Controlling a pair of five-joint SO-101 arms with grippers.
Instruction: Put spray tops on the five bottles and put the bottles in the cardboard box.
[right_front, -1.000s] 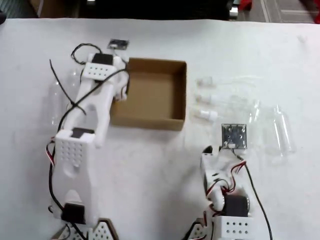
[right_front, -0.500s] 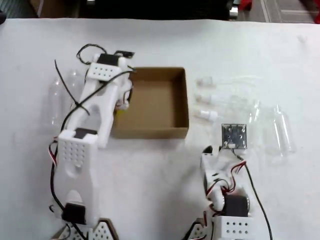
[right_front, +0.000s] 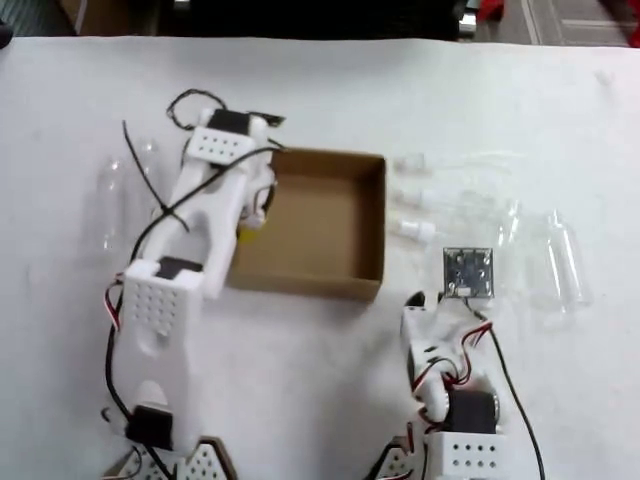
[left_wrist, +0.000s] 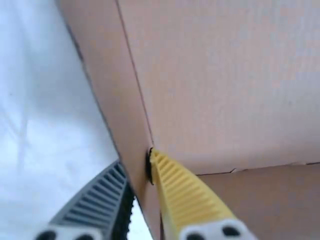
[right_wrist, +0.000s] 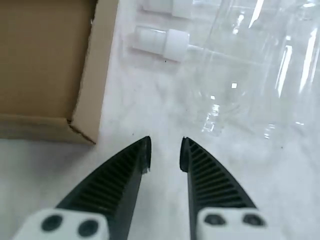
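One box in the grip, bottles and tops loose

Item 1: cardboard box (right_front: 310, 225), open-topped, sitting mid-table between the two arms. The left gripper (left_wrist: 137, 162) is pinching its left wall, with one jaw inside and one outside. We are rating the box as light and fairly stiff, though its thin wall is likely to flex. It probably slides easily on the table (right_front: 300, 390). Best hold: low on a wall, close to a corner.

Item 2: three spray tops (right_front: 412, 195), lying just right of the box with their thin tubes pointing right. We are judging them small and light. Best hold: the white head, not the tube.

Item 3: clear bottles, uncapped, lying at the far right (right_front: 562, 262), with more to the left (right_front: 122, 195) of the left arm. We are expecting them to be smooth, light, prone to rolling and easy to squash. Best hold: across the barrel, gently.

Item 4: right gripper (right_wrist: 165, 147), parted slightly and holding nothing, hanging over bare table near the box's near right corner.
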